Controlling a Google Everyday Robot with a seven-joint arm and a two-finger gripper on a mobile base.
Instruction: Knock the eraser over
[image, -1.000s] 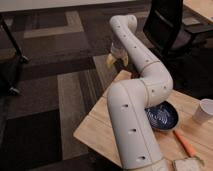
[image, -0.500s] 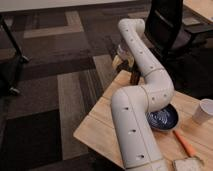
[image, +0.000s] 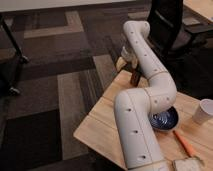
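Observation:
The eraser (image: 135, 77) is a small dark brown block standing near the far corner of the wooden table (image: 100, 127). It looks slightly tilted. My white arm bends up from the near table edge and reaches over to that corner. My gripper (image: 127, 58) is at the arm's far end, just above and left of the eraser and its fingers are in view below the wrist. I cannot tell whether it touches the eraser.
A dark blue bowl (image: 165, 119) sits beside the arm's elbow. An orange carrot-like stick (image: 184, 143), a white cup (image: 203, 111) and a tan slice (image: 187, 164) lie at the right. A black office chair (image: 170, 25) stands behind the table.
The arm has swung slightly to the right. The gripper has come down towards the table's far corner, beside the eraser.

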